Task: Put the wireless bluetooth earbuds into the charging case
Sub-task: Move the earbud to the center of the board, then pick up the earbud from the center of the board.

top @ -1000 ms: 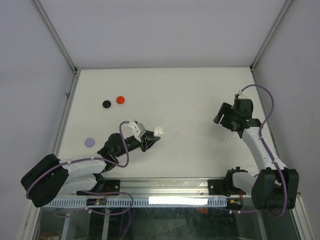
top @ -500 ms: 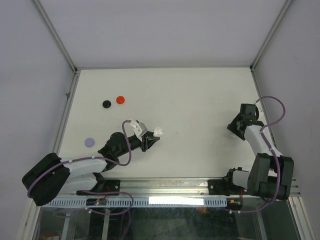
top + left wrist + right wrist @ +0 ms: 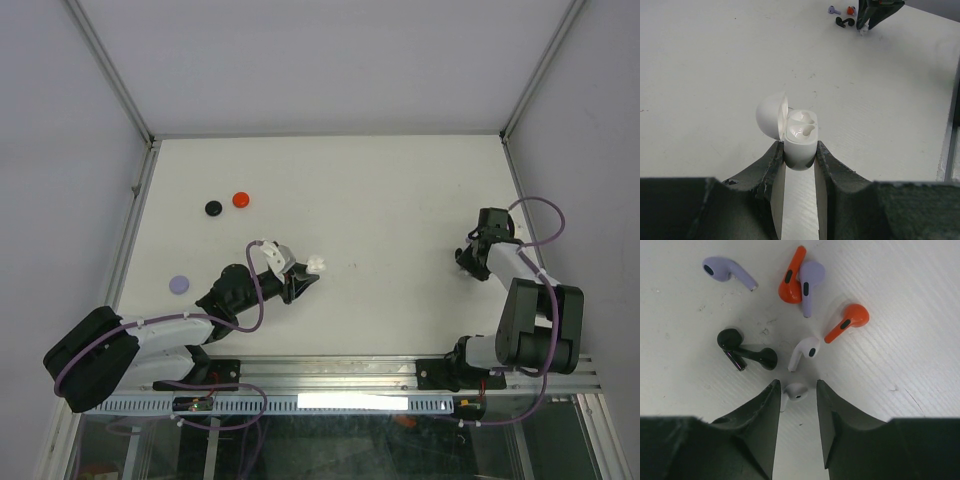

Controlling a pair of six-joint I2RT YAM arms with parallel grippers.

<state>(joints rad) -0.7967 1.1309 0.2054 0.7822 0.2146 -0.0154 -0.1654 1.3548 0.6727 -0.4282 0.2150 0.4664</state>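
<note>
My left gripper (image 3: 800,151) is shut on the base of a white charging case (image 3: 800,141), whose lid (image 3: 771,118) stands open to the left with two empty sockets showing. In the top view the case (image 3: 317,263) sits at the tip of the left gripper (image 3: 303,279), left of centre. My right gripper (image 3: 796,388) is open and low over a cluster of earbuds at the right side of the table. One white earbud (image 3: 795,391) lies between its fingertips, and a second white earbud (image 3: 805,351) lies just beyond. In the top view the right gripper (image 3: 468,260) covers the earbuds.
Around the white earbuds lie two orange earbuds (image 3: 792,280), two purple ones (image 3: 727,271) and a black pair (image 3: 745,352). A black disc (image 3: 213,208), a red disc (image 3: 240,199) and a purple disc (image 3: 179,284) lie at the table's left. The metal frame rail (image 3: 530,230) runs close to the right arm.
My right arm has swung right and down, bringing its gripper over the earbud cluster. My left gripper has stayed in place with the case.
</note>
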